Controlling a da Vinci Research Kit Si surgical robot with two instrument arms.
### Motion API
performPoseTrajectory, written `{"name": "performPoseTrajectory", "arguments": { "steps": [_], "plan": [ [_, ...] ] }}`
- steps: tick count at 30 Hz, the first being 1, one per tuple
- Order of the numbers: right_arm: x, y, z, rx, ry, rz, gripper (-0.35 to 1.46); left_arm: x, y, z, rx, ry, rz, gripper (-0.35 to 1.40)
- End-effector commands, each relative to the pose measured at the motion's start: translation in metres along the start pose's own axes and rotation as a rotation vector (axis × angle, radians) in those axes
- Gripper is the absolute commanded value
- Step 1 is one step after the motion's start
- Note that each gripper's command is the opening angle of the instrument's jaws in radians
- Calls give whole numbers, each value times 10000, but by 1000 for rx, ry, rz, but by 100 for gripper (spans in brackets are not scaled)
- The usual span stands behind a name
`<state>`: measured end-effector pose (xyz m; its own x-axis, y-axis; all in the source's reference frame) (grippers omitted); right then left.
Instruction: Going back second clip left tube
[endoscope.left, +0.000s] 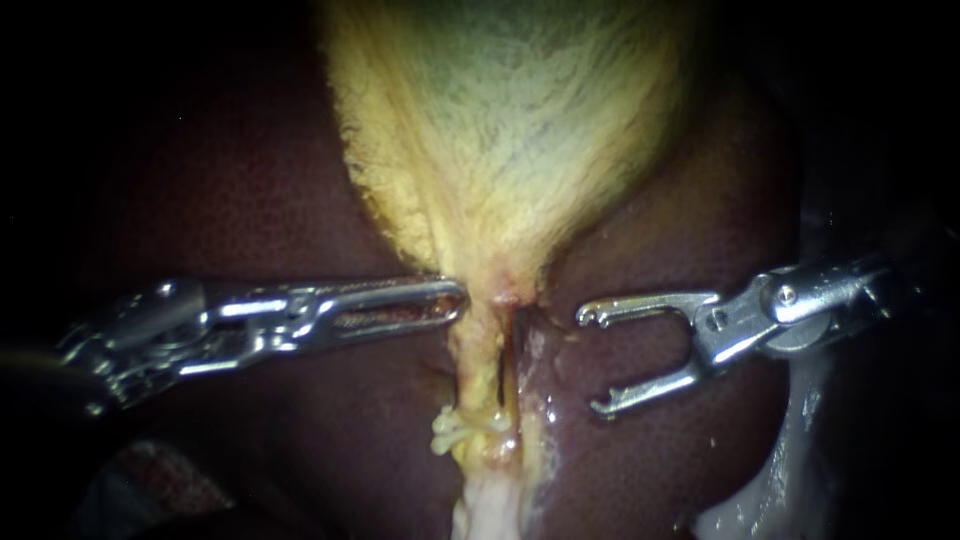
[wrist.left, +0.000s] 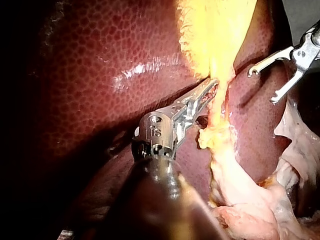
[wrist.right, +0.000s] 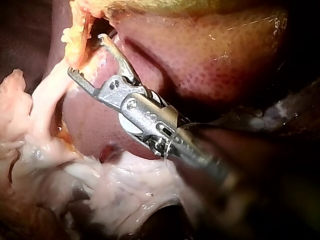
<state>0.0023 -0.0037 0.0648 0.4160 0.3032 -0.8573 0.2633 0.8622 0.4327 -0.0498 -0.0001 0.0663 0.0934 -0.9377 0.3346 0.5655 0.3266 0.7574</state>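
Note:
The yellow-green gallbladder (endoscope.left: 500, 120) narrows to a neck, from which two thin tubes run down side by side over the dark liver (endoscope.left: 250, 200). The left tube (endoscope.left: 472, 365) is yellowish, with cream-coloured plastic clips across it. My left instrument (endoscope.left: 458, 297) (wrist.left: 214, 85) has its jaws shut on the neck's left edge. My right instrument (endoscope.left: 592, 360) (wrist.left: 262, 86) (wrist.right: 86, 55) stands to the right of the tubes, clear of them. Its hooked jaws are wide open and hold nothing.
Pale, wet loose tissue (endoscope.left: 490, 510) (wrist.right: 120, 190) trails below the tubes. A shiny whitish strip (endoscope.left: 790, 450) lies under the right instrument's shaft. Liver surrounds the tubes on both sides.

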Motion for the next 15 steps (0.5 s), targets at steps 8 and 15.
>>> {"name": "performPoseTrajectory", "arguments": {
  "steps": [8,15],
  "plan": [
    [0,-1,-1,0,-1,-5,60,0,0,-1,0,1,1,-35],
    [0,-3,-2,1,-1,-6,60,-1,1,1,1,1,1,-35]
  ]
}}
